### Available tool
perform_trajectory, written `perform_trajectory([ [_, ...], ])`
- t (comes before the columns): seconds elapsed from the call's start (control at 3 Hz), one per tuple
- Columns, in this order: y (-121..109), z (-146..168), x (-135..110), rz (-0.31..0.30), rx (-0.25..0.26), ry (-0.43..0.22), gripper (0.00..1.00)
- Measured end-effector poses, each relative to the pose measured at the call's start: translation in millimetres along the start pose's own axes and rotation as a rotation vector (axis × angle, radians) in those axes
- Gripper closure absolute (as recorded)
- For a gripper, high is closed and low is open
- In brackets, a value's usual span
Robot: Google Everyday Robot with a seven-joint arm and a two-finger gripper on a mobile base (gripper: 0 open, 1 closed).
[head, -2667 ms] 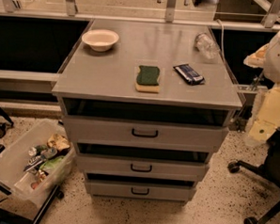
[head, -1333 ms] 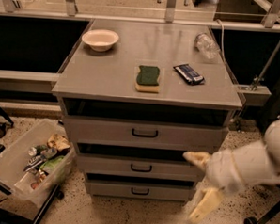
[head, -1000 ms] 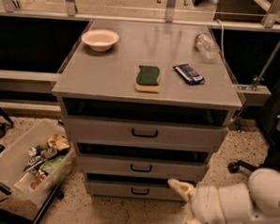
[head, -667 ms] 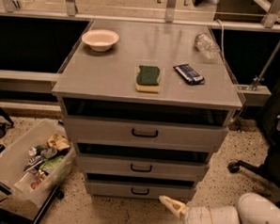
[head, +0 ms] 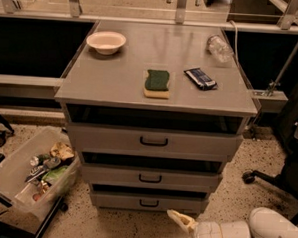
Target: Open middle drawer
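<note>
Grey worktop (head: 116, 74), flat, four items on it. Back left: white bowl (head: 106, 41), upright. Centre, toward front edge: green sponge (head: 157, 83) with yellow underside, lying flat. Just right of it, not touching: dark blue packet (head: 200, 78), angled. Back right: clear plastic bottle (head: 220, 47) on its side. Tool (head: 181, 220) low at bottom right, near floor level, well below the worktop.

Cut-offs, lower frame
Claw (head: 180, 219) low at right; its arm (head: 243, 236) runs off the bottom edge, office chair (head: 271, 178) off the right.
</note>
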State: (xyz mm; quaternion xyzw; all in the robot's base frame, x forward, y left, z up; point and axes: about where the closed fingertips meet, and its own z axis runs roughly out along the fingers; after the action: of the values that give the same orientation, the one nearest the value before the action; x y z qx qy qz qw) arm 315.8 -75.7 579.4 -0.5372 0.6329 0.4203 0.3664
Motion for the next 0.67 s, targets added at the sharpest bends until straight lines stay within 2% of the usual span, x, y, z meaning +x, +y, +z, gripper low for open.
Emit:
perform_trajectory([
  [0.33,-1.9,-3.3,12.6,0.078,0.047,0.173,0.00],
  [0.67,-34.7,-25.5,35.4,0.136,0.198,0.410,0.00],
])
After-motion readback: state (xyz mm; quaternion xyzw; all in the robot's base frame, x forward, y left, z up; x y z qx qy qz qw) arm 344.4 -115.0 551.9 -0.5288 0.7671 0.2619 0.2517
